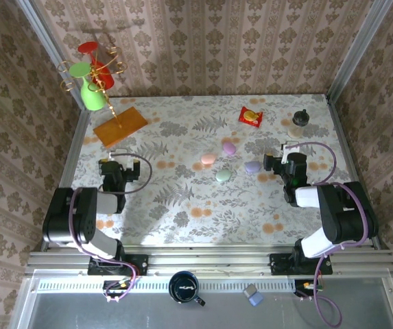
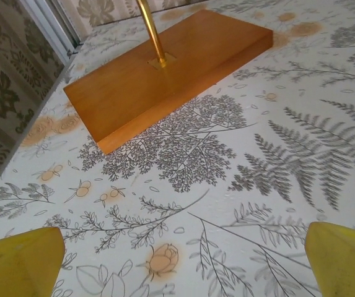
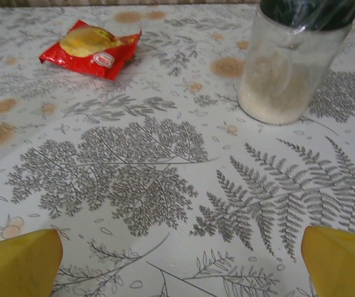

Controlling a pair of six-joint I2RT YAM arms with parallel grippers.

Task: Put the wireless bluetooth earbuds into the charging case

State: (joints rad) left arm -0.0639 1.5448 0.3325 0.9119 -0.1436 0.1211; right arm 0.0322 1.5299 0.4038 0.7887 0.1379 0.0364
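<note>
Walled tabletop (image 1: 182, 212); oval cases (image 1: 223, 175) central, near strip open.

Wooden base (image 2: 165, 80) (brass rod (image 2: 151, 31)) — patterned table (image 2: 276, 154)

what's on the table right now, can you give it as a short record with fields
left gripper: open, empty, over the tablecloth near the wooden base
right gripper: open, empty, facing the jar and the red snack packet
cases: four ovals in a loose cluster mid-table: pink case, purple case, green case, lilac case
cup stand: on the wooden base, far left corner, with a green and a red cup
</note>
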